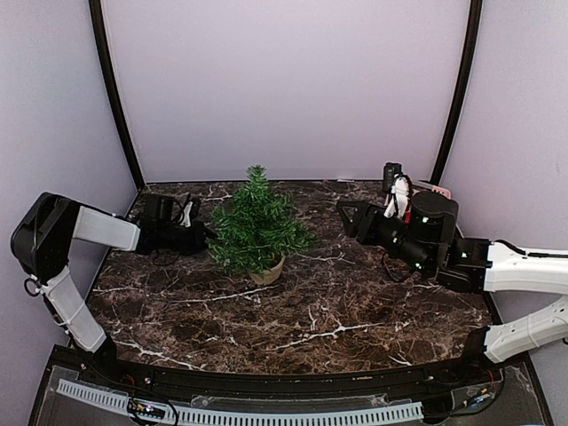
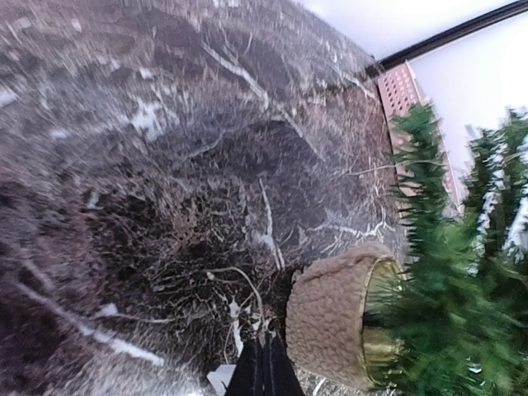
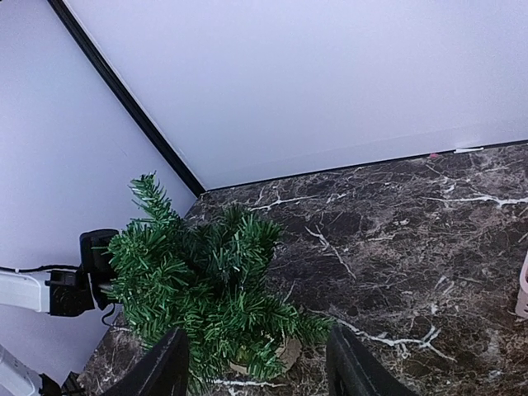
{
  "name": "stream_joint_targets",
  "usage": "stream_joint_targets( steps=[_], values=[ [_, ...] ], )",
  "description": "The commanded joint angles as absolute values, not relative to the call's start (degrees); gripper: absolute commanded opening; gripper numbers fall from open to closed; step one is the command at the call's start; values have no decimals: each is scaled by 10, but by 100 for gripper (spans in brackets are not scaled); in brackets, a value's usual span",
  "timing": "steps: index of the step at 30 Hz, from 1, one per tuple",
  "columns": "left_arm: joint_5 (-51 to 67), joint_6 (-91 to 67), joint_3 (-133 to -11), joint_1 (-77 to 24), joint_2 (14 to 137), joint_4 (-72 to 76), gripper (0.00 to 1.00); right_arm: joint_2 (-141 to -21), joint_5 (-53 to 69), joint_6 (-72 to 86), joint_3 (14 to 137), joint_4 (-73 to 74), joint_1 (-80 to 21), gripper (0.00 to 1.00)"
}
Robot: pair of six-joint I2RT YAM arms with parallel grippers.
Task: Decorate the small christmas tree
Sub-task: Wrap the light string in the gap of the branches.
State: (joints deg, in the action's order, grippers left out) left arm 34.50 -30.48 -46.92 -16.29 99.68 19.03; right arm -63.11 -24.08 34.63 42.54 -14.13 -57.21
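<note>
Closest to the right wrist lens were the right gripper's two black fingers, spread wide with nothing between them and aimed at the small bushy dark green artificial christmas tree. That tree stood upright in its fuzzy tan round base on the dark brown white-veined marble tabletop, a bit left of centre and toward the back wall. The left gripper sat low down, just beside the branches on the tree's left side in the overhead view. From its own camera the fingers looked pinched together, and I couldn't see anything caught in them.

Progress-wise I'd call it basically zero. Not one ornament showed on the branches in any view, and neither gripper carried one. Only a sliver of a pale pink plastic basket peeked out behind the right arm, contents hidden. So pretty much all the decorating looked left to do, starting with fetching something to hang.
</note>
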Motion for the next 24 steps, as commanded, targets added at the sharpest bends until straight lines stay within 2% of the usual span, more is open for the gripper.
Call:
stream_joint_targets(
  steps=[1, 18, 24],
  values=[
    [259, -305, -422, -164, 908, 215, 0, -611, -253, 348, 414, -153, -568, 58],
    [149, -280, -323, -163, 649, 133, 0, -584, -252, 347, 398, -155, -568, 57],
    [191, -246, -347, -163, 597, 105, 0, -590, -207, 326, 413, -162, -568, 57]
  ],
)
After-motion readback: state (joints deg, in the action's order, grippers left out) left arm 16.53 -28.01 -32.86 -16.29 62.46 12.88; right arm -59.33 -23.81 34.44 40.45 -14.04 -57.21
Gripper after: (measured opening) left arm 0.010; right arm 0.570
